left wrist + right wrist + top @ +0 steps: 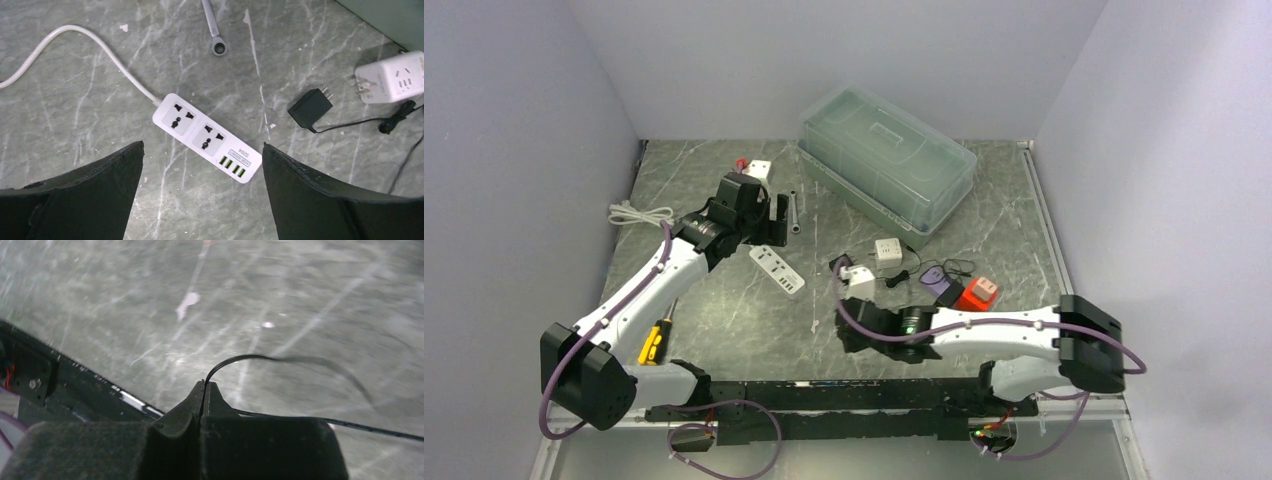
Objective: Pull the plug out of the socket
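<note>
A white power strip [207, 136] with two empty sockets and green USB ports lies on the marble table, and it also shows in the top view [777, 269]. A black plug [310, 107] lies on the table, apart from the strip, prongs up, its thin black cord trailing right. My left gripper [201, 146] is open and empty, hovering above the strip; in the top view it [774, 228] is just behind the strip. My right gripper [205, 385] is shut on a thin black cord [240, 358] low over the table, near the front rail [849, 330].
A white cube adapter [395, 82] lies right of the plug. A wrench [215, 30] lies behind the strip. A clear lidded box [889, 165] stands at the back. A red block [977, 293], a yellow screwdriver [652, 345] and a white cable coil [639, 213] lie around.
</note>
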Motion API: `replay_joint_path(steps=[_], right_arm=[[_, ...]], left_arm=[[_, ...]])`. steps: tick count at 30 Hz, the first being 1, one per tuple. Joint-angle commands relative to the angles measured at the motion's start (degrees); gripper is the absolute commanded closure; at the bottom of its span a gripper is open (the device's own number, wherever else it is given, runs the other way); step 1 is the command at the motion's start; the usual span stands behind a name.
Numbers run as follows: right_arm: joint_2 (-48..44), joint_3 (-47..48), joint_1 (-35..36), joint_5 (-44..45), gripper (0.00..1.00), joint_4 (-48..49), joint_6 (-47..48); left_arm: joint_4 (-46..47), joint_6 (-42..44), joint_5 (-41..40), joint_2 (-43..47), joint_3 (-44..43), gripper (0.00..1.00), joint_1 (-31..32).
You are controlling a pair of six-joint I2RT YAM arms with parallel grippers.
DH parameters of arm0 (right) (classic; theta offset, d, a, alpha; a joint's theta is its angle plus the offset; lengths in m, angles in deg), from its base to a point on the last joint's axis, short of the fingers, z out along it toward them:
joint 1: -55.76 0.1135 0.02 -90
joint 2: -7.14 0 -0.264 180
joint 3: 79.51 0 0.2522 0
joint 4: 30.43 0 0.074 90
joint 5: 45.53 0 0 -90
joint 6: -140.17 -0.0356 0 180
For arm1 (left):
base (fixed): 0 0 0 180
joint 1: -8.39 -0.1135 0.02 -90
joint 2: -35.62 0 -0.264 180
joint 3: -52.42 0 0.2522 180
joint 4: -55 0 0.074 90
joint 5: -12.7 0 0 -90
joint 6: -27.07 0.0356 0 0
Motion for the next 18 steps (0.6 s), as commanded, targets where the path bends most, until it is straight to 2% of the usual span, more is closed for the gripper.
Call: replay_joint_path(steps=[1, 11, 17, 18], right_arm=[[6.1, 9.2, 4.4, -1.3, 1.00, 12.4, 5.4], [19.4, 23.1, 6.3, -8.9, 1.00, 22.3, 13.1], [23.6, 26.5, 7.1, -12.8, 1.00, 25.8, 13.6], [23.8, 26.7, 7.1, -13.3, 0.95, 25.7, 13.7]], left_arm=[[-0.6, -1.1, -4.7, 1.9, -1.0, 0.08, -2.1], [-0.8, -2.5, -2.8, 4.2, -1.1, 0.08, -11.8], [-1.0, -2.6, -3.5, 4.7, -1.0, 0.08, -14.6], [-1.0, -2.6, -3.7, 4.8, -1.0, 0.08, -14.8]])
